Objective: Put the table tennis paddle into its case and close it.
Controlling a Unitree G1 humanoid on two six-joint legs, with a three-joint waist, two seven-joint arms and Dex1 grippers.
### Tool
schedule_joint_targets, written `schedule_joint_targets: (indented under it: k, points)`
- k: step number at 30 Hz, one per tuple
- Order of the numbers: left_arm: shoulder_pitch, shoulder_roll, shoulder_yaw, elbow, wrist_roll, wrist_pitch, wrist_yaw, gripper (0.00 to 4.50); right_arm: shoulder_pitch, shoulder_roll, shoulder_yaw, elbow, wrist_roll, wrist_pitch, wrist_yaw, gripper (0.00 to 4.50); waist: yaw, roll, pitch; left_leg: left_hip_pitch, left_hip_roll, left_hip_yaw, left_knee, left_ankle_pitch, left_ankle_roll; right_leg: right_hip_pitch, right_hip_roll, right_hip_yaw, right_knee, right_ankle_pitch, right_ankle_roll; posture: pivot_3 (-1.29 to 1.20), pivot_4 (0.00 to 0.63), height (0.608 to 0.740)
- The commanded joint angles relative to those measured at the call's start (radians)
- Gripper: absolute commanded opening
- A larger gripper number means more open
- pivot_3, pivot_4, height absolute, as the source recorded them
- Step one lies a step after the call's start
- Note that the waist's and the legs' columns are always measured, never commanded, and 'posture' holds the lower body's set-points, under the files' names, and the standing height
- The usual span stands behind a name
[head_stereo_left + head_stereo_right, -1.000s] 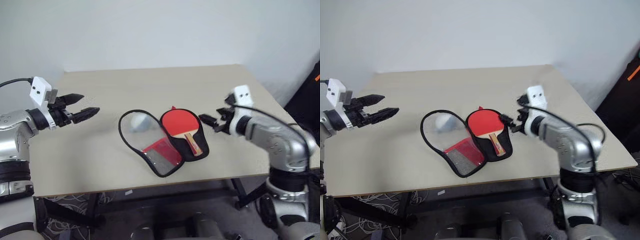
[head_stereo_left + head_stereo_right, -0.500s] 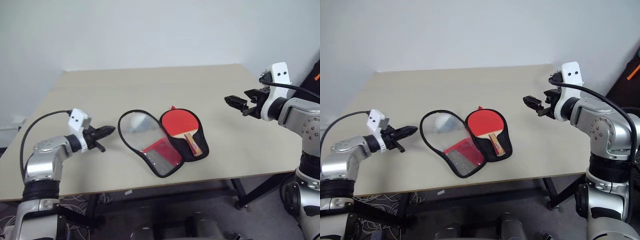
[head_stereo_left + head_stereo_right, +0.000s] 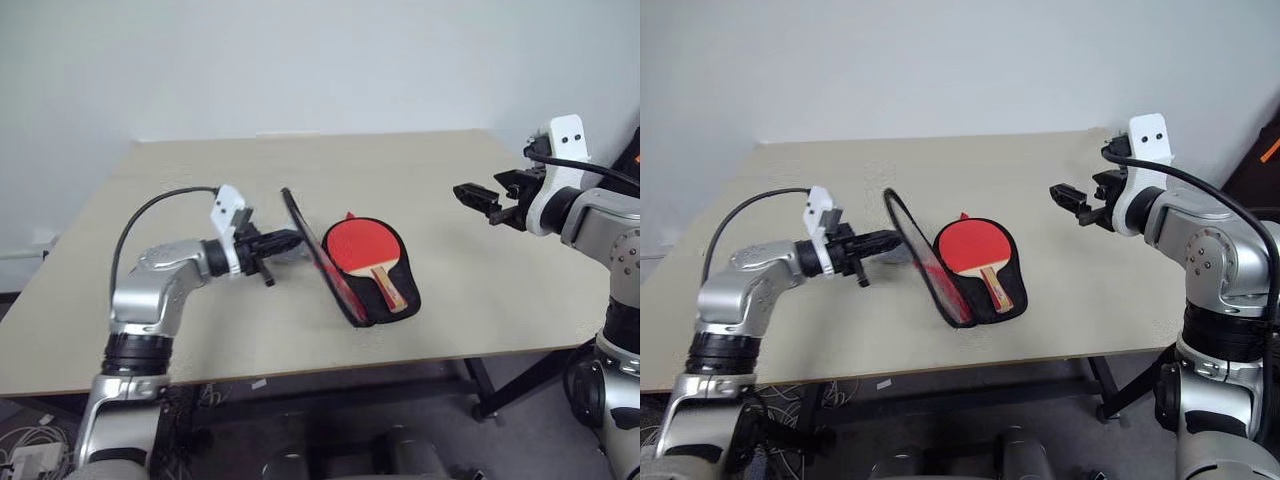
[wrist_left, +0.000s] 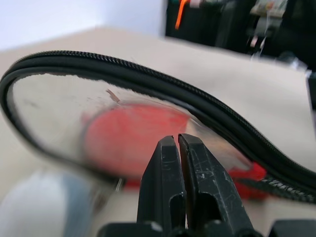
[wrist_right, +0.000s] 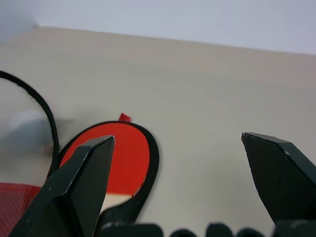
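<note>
The table tennis paddle (image 3: 367, 250) lies near the middle of the desk (image 3: 450, 180), its red face up, resting inside the lower half of the case (image 3: 385, 296), whose black rim shows all round the blade. The light wooden handle points toward the near edge of the desk. The case's other half, the flap with the clear window (image 4: 69, 113), stands raised on edge just left of the paddle, tilted over toward it, its black zip border arching from the far side down to the near end of the case.

The left end effector (image 3: 290, 238) has its two black fingers pressed together, with the tips against the left face of the raised flap; whether they pinch the flap or only push it cannot be told.

The right end effector (image 3: 478, 198) hovers above the desk well to the right of the case, fingers spread wide and holding nothing.
</note>
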Motion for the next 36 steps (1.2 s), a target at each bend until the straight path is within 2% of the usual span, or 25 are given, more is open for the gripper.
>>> schedule_joint_targets:
  k: [1,4,6,10,13,16,25,36]
  points:
    - [-0.062,-0.078,-0.047,0.061,0.047,-0.020,0.087,0.03,-0.034,0.011,-0.023,-0.006,0.010,-0.024,-0.015,4.50,0.005,0.000,0.000,0.000,0.000,0.000,0.000,0.000,0.000,0.000,0.000,0.000,0.000,0.000,0.000,0.00,0.000,0.740]
    - [-0.083,-0.164,-0.080,0.092,0.074,-0.011,0.161,0.03,-0.037,0.007,-0.021,-0.004,0.009,-0.031,-0.014,4.50,0.005,0.000,0.000,0.000,0.000,0.000,0.000,0.001,0.001,0.000,0.000,0.000,0.000,0.000,0.000,0.00,0.000,0.740]
    - [-0.078,-0.183,-0.085,0.086,0.080,0.015,0.188,0.03,-0.036,-0.003,-0.019,-0.004,0.010,-0.035,-0.006,4.50,0.004,0.001,0.000,0.000,0.000,0.000,0.000,0.001,0.001,0.000,0.000,0.000,0.000,0.000,0.000,0.00,0.000,0.740]
    - [-0.034,-0.179,-0.114,0.046,0.112,0.017,0.222,0.03,-0.031,-0.035,-0.002,0.009,-0.004,-0.063,0.015,4.50,0.004,0.001,0.000,0.000,0.000,-0.001,0.000,0.001,0.001,0.000,0.001,0.000,0.000,0.000,0.000,0.00,0.000,0.740]
    - [0.026,-0.163,-0.121,-0.014,0.084,0.076,0.203,0.03,-0.038,-0.054,-0.001,0.047,-0.015,-0.093,0.017,4.50,0.005,0.001,0.000,0.001,0.000,-0.001,0.000,0.001,0.000,0.000,0.000,0.001,0.000,0.000,0.000,0.00,0.000,0.740]
    - [0.064,-0.170,-0.100,-0.091,0.010,0.182,0.200,0.61,-0.030,-0.063,0.005,0.055,-0.013,-0.108,0.023,4.50,0.005,0.001,0.000,0.001,0.000,-0.003,0.000,0.001,0.001,0.000,0.000,0.001,0.000,0.000,0.000,0.00,0.000,0.740]
    - [0.094,-0.177,-0.118,-0.160,-0.059,0.358,0.229,3.73,-0.027,-0.049,0.007,0.071,-0.017,-0.129,0.008,4.50,0.006,0.002,0.000,0.001,0.000,-0.007,0.000,0.001,0.001,0.001,0.000,0.000,0.000,0.000,0.000,0.00,0.000,0.740]
    - [0.111,-0.215,-0.083,-0.159,-0.128,0.506,0.301,3.73,-0.006,-0.024,-0.009,0.032,0.009,-0.105,-0.024,4.50,0.007,0.002,0.000,0.001,0.000,-0.007,0.000,0.001,0.001,0.001,0.000,0.000,0.000,0.000,0.000,0.00,0.000,0.740]
